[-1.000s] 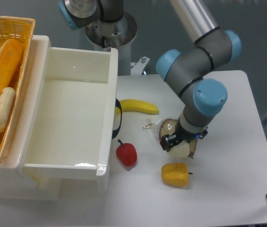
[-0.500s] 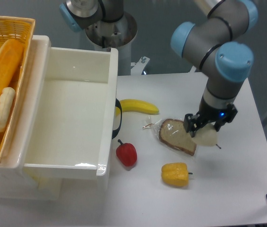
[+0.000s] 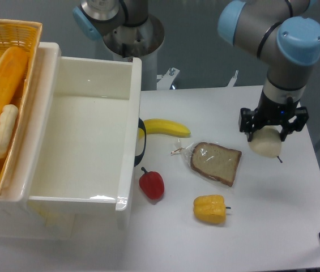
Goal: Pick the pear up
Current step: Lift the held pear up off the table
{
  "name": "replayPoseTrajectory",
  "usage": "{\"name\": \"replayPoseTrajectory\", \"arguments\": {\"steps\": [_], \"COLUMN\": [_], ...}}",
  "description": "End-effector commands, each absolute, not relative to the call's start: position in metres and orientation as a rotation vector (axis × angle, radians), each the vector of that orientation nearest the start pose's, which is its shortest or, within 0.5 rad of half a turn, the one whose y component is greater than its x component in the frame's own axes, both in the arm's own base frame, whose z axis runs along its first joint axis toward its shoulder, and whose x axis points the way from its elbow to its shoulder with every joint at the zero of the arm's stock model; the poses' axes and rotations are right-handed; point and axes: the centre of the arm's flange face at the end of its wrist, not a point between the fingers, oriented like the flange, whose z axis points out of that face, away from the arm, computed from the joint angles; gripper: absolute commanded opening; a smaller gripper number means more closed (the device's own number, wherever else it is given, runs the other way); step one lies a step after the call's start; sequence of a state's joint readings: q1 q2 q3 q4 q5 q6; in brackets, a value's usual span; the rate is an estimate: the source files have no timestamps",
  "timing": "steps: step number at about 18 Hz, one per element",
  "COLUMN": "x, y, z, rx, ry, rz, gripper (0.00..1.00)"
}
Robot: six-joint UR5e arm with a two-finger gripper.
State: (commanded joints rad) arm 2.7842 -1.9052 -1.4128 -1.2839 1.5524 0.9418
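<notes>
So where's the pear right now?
The pear is held in the pincer on the right side of the camera view, to the right of the bagged bread slice and further back than the yellow pepper.

The pear (image 3: pixel 266 144) hangs in the claw (image 3: pixel 272 131), right of the bread (image 3: pixel 216 163).

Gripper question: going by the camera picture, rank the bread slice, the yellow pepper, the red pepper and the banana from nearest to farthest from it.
From the gripper, shut on the pear:
1. Bread slice, just to its left in the picture.
2. Yellow pepper, at the front edge.
3. Banana, by the white bin.
4. Red pepper, also by the white bin.
</notes>
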Motion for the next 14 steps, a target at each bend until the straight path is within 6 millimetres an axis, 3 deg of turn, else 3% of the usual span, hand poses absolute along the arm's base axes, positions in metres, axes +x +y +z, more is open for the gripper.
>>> {"name": "replayPoseTrajectory", "arguments": {"steps": [2,8,12,14], "x": [-0.548,-0.547,-0.548,-0.548], "y": [0.348,0.348,0.349,0.348], "z": [0.408,0.413,0.424,0.424], "rx": [-3.043,-3.044,-3.086,-3.107], "ry": [-0.414,-0.405,-0.228,-0.221], "rz": [0.134,0.136,0.136,0.152], "gripper": [0.21,0.20,0.19,0.19]}}
